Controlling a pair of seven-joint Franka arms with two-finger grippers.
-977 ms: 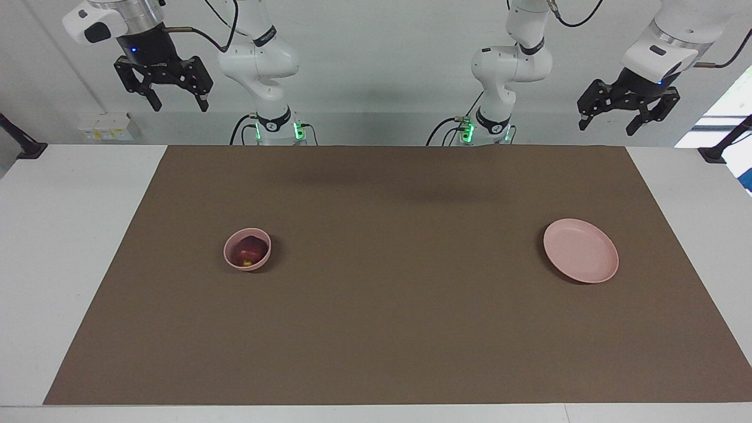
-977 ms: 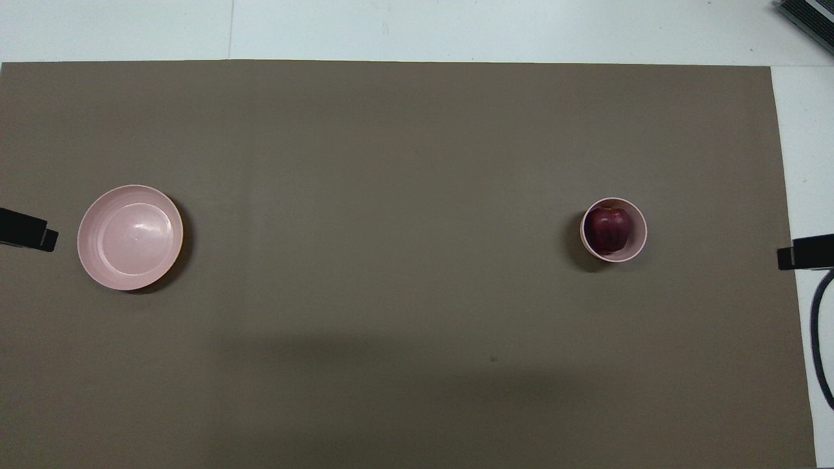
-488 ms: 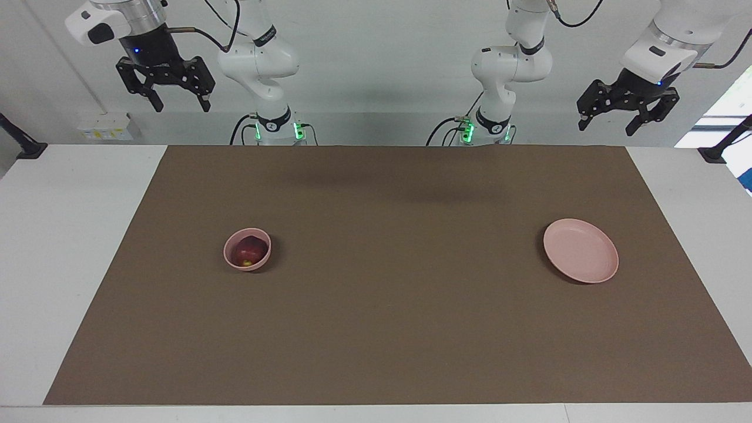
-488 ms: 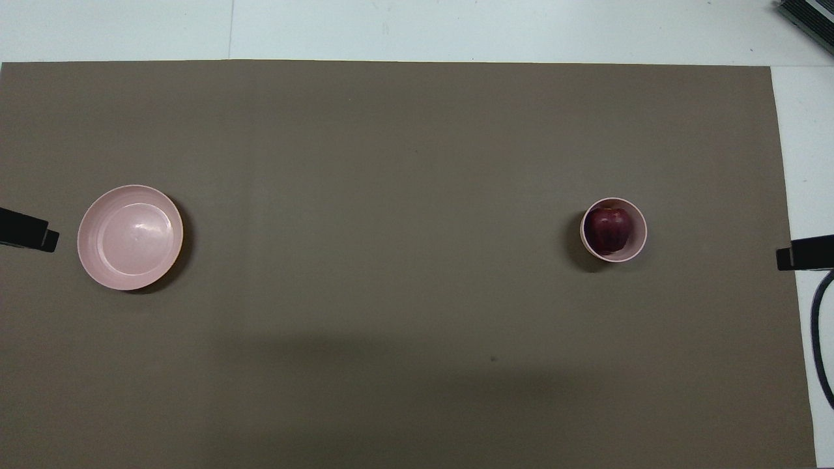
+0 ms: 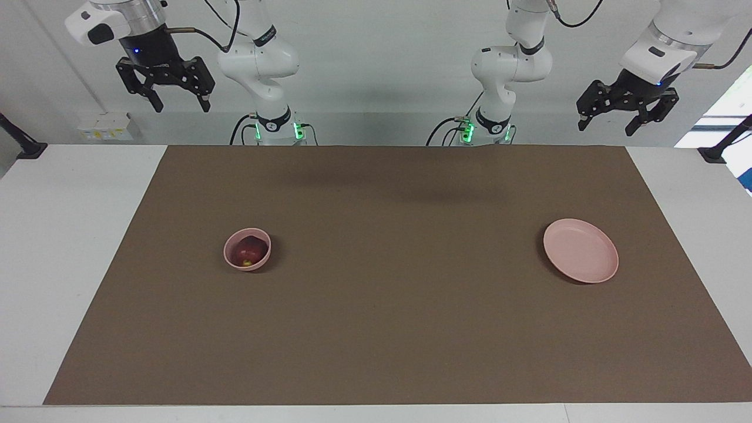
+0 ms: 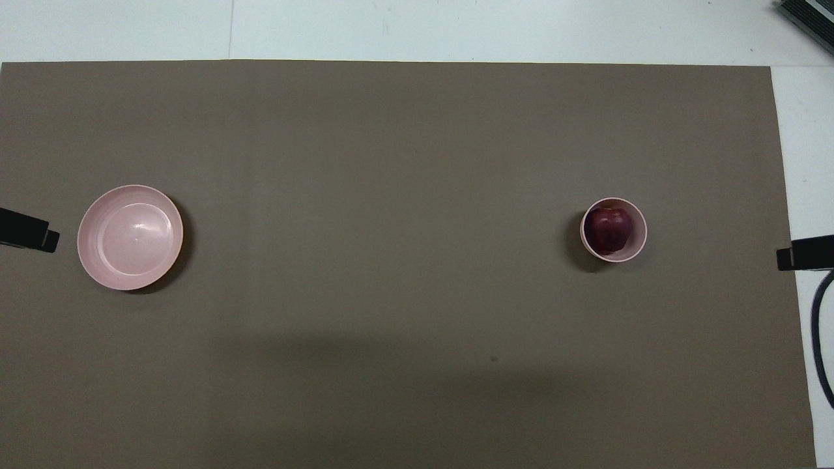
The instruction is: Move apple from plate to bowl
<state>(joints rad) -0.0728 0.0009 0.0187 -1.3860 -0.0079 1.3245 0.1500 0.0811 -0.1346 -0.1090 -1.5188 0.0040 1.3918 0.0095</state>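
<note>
The dark red apple (image 5: 248, 251) (image 6: 608, 228) lies inside the small pink bowl (image 5: 262, 257) (image 6: 640, 241) toward the right arm's end of the brown mat. The flat pink plate (image 5: 580, 251) (image 6: 129, 236) is bare toward the left arm's end. My right gripper (image 5: 180, 108) hangs open and empty, raised high over the right arm's end of the table. My left gripper (image 5: 605, 124) hangs open and empty, raised high over the left arm's end. Only one dark tip of each shows at the overhead view's side edges: left (image 6: 29, 230), right (image 6: 805, 252).
A brown mat (image 5: 388, 329) (image 6: 391, 163) covers most of the white table. Black clamp stands sit at both table ends (image 5: 23, 147) (image 5: 719, 150). A black cable (image 6: 819, 339) lies off the mat at the right arm's end.
The right gripper has shifted only very slightly, at the same height, since the earliest frame. Apple, bowl, plate and left gripper have not moved.
</note>
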